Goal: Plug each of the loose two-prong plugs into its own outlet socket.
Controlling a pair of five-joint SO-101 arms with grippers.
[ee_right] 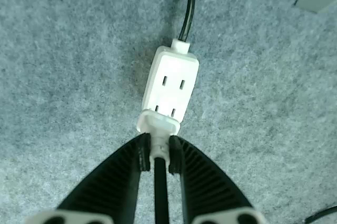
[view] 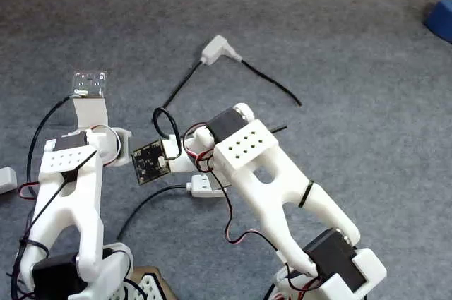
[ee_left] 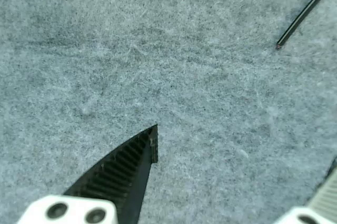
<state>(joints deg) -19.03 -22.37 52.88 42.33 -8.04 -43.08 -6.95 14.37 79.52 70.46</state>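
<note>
Two pairs of slots show on the upper face of the white outlet block [ee_right: 169, 84], which lies flat on the grey surface [ee_right: 63, 50] with its own black cord [ee_right: 188, 2] leaving the far end. One white plug [ee_right: 158, 124] is butted against the near end. Its body touches the block and its cord runs straight back, but the block's long axis is tilted a little from the plug's.

The right hand [ee_right: 158, 146] pinches that plug just behind its body, one finger on each side. The plug's body hides whether the prongs are fully home. If they are not, I judge the push must go straight along the block's axis, away from the wrist, since a sideways lean would likely skew the block on the surface.

The second plug [view: 217, 49] lies well apart, beyond both arms. The left hand [ee_left: 242, 155] hangs spread over bare surface, holding nothing, and looks about as near that plug as the right.
</note>
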